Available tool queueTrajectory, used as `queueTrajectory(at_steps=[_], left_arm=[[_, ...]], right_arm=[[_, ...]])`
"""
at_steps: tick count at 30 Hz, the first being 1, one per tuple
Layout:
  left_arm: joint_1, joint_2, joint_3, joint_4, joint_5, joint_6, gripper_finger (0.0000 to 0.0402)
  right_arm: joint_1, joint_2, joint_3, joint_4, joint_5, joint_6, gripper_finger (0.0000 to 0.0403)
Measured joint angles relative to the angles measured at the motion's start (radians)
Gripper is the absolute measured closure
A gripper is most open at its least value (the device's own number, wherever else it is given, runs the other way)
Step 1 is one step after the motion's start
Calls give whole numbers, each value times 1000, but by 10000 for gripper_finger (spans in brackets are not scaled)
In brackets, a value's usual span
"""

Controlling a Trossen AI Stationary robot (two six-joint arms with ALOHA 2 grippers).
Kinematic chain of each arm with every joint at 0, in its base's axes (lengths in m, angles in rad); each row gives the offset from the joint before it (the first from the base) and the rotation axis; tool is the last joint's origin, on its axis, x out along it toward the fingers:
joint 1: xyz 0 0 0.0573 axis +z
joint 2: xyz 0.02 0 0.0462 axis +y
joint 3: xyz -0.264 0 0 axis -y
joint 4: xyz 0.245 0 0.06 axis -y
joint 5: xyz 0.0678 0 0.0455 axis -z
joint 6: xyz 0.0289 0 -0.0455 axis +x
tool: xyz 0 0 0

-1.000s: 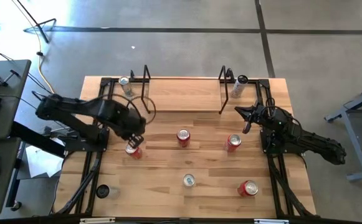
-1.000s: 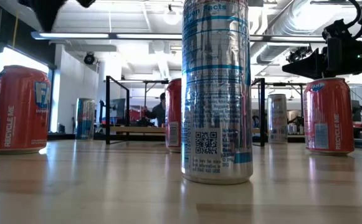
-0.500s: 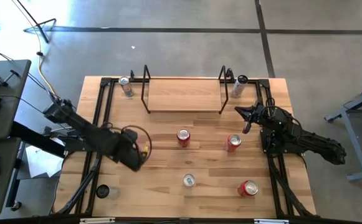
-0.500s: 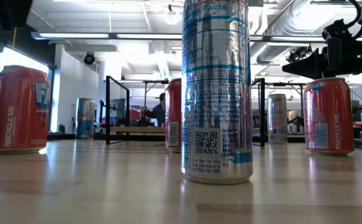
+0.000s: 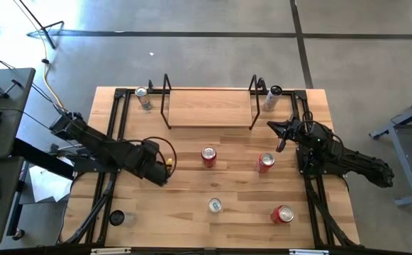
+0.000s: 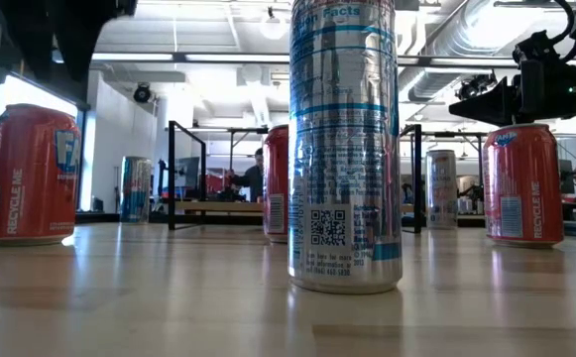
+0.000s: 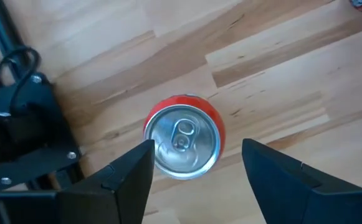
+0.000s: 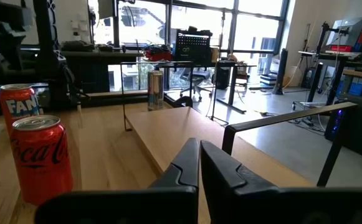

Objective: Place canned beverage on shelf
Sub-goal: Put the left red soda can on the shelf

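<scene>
A red can (image 7: 182, 140) with a silver top stands upright on the wooden table, left of the middle. My left gripper (image 7: 197, 146) hangs over it, pointing down and open, one finger on either side of the can's top, touching nothing. From above, this gripper (image 5: 161, 168) hides the can. The shelf (image 5: 209, 106), a light-wood board between two black wire frames, stands at the table's far edge. My right gripper (image 5: 271, 127) waits shut and level near the shelf's right end, its fingers (image 8: 199, 165) closed together.
Two red cans (image 5: 208, 156) (image 5: 265, 162) stand mid-table, and a silver can (image 5: 215, 205) and a red one (image 5: 282, 214) nearer the front. Silver cans (image 5: 142, 95) (image 5: 274, 94) flank the shelf. A black round object (image 5: 116, 217) sits front left.
My left gripper has swung a little toward the table's near edge and come down over the red can on the left. That can showed beside the gripper a second ago and is now covered by it from above. The can has stayed in place.
</scene>
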Motion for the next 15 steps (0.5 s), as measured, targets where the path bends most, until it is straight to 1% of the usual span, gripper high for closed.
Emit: queueTrajectory(at_steps=[9, 15], left_arm=[[12, -114, -136, 98, 24, -85, 169], [12, -128, -183, 119, 37, -96, 169]], right_arm=[[0, 0, 0, 0, 0, 0, 402], [0, 0, 0, 0, 0, 0, 402]])
